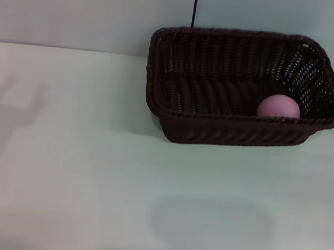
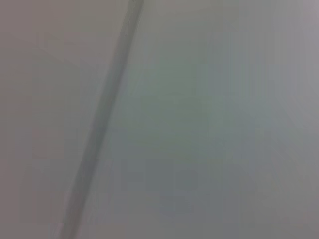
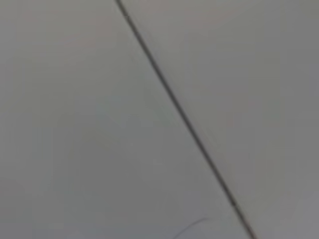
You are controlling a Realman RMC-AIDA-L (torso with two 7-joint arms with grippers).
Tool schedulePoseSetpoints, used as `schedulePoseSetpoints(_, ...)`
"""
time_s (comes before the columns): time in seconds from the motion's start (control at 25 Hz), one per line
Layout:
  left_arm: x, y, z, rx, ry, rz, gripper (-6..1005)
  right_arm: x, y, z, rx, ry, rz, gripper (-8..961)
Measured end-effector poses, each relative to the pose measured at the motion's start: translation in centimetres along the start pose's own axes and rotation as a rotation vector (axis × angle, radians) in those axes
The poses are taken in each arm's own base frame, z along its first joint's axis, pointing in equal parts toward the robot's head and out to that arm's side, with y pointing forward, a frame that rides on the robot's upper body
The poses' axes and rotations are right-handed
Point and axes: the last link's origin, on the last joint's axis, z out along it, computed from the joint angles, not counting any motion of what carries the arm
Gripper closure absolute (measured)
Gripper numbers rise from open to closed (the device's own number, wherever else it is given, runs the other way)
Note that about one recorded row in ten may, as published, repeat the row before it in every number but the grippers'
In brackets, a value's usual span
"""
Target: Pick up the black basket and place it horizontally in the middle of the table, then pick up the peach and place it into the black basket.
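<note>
Looking down from the head camera, I count one black basket [image 1: 240, 87] and one peach [image 1: 279, 107], nothing else on the desk [image 1: 69, 169]. The basket sits toward the far right of the desk, long side across my view, and the peach already rests inside it, in its near right corner against the front wall. By my reading both placements are done, though the basket lies right of centre rather than dead middle.

The right gripper does not show in any view; both wrist cameras give only a blank pale surface crossed by a thin dark line, and while the left set of fingers is open, I cannot tell whether the right set is open or closed.

If I had to shift the basket, I judge it light but stiff, the weave rough enough not to slip; the braided rim on a long side is the sensible hold. The peach looks smooth, round and light, prone to roll, so I would pinch it across its widest part from above.
</note>
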Motion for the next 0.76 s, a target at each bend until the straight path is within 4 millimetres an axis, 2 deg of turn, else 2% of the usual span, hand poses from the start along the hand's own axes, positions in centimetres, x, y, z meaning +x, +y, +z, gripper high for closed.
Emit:
schedulePoseSetpoints(0.04,0.3,-0.6,-0.8,0.043,0.009,0.010,227,-0.2,-0.2,-0.2,0.008,-0.010,0.000,333)
schedulePoseSetpoints(0.12,0.3,-0.6,-0.8,0.043,0.009,0.010,228,-0.9,-0.8,-0.9,0.032,-0.051,0.003,333)
schedulePoseSetpoints(0.16,0.6,-1.3,-1.9,0.098,0.017,0.022,229,-0.9,-0.8,-0.9,0.032,-0.051,0.003,333)
schedulePoseSetpoints(0.2,0.6,-1.3,-1.9,0.098,0.017,0.022,229,-1.1,-1.0,-1.2,0.039,-0.064,0.004,333)
schedulePoseSetpoints(0.24,0.9,-1.9,-2.7,0.137,0.022,0.032,229,-1.2,-1.1,-1.4,0.041,-0.072,0.004,333)
schedulePoseSetpoints(0.76,0.7,-2.0,-2.4,0.149,0.015,0.030,229,-1.5,-1.4,-2.3,0.050,-0.098,0.005,333)
